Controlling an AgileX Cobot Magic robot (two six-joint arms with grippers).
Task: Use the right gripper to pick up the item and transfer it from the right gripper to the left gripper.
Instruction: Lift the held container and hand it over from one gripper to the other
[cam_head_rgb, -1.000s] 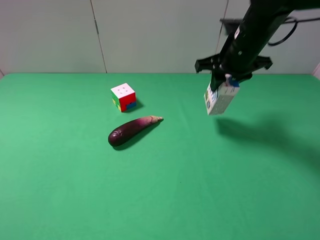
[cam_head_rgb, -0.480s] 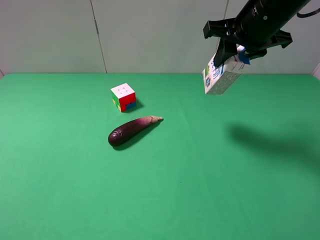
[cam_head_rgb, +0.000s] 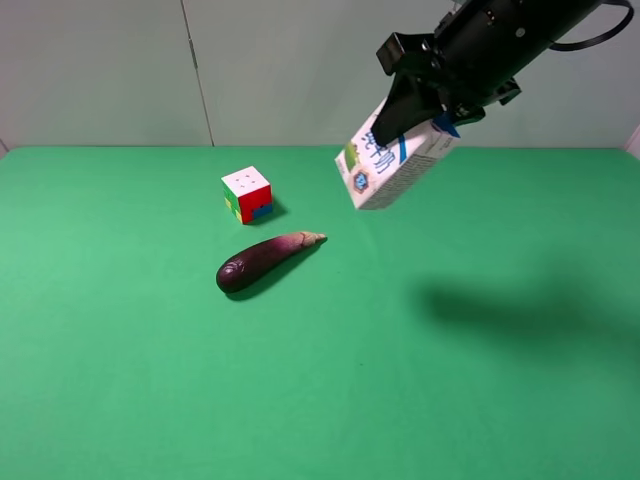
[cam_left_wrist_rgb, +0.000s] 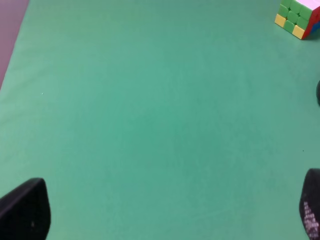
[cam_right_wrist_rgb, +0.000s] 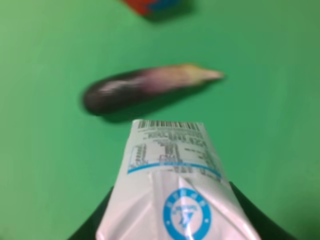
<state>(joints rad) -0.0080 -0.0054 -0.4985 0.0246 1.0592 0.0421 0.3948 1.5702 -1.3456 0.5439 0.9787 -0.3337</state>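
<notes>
**Item 1 – the item** (cam_head_rgb: 392, 165). Small white drink carton.
- Markings: large blue characters run along one long face. They are too small in the high view to read.
- A round blue emblem with a white figure shows in the right wrist view (cam_right_wrist_rgb: 172, 190). Above it are a blue line, a block of fine print too blurred to read, and a barcode at the carton's end.
- A green patch and a second round blue mark sit on the lower end in the high view.
- Position: in the air over the far part of the table, right of centre. It is tilted, with the base pointing down and left and the folded top up in the tool.

**Item 2 – the right gripper** (cam_head_rgb: 432, 108). Black, on a glossy black arm entering from the far right. It is clamped on the carton's top end, with dark fingers flanking the carton on both sides.

**Item 3 – the left gripper** (cam_left_wrist_rgb: 167, 212). Only the two black fingertips (cam_left_wrist_rgb: 25, 210) show, standing far apart. Nothing is between them, and bare cloth lies below.

**Item 4 – puzzle cube** (cam_head_rgb: 248, 194). White top, with red, green, yellow and blue squares. It sits on the table, far and left of centre.

**Item 5 – eggplant** (cam_head_rgb: 268, 260). Dark purple with a pale tip, lying just nearer than the cube and apart from it.

**Surface – table** (cam_head_rgb: 150, 380). Plain green cloth, with the arm's shadow on the right.

**Room – wall** (cam_head_rgb: 300, 70). Pale grey panels with thin seams behind the table's far edge.
</notes>
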